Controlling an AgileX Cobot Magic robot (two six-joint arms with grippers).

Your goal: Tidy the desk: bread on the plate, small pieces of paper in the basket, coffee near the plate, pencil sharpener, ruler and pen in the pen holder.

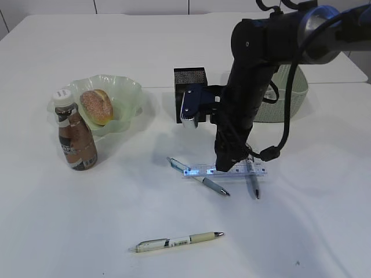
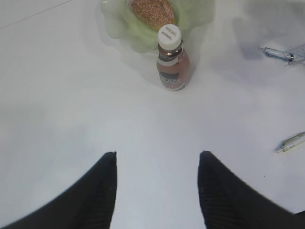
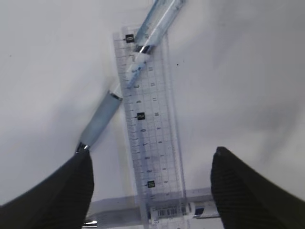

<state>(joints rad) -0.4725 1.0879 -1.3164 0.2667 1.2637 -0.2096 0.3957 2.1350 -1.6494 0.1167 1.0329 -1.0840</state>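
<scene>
table: plain white all over
plate: pale translucent green
bread: golden brown, speckled with pale grains
coffee: brown bottle, white cap, dark label with light lettering
pen holder: black, fine mesh pattern
basket: pale grey-green, woven texture
ruler: clear, thin dark markings and small black squares
blue pen: translucent blue barrel, pale grey grip, crossing my ruler
near pen: cream grip, clear barrel
my right gripper: black, dotted texture on the fingers
my left gripper: black, matt
my right arm: black, with a blue block on its left side
</scene>
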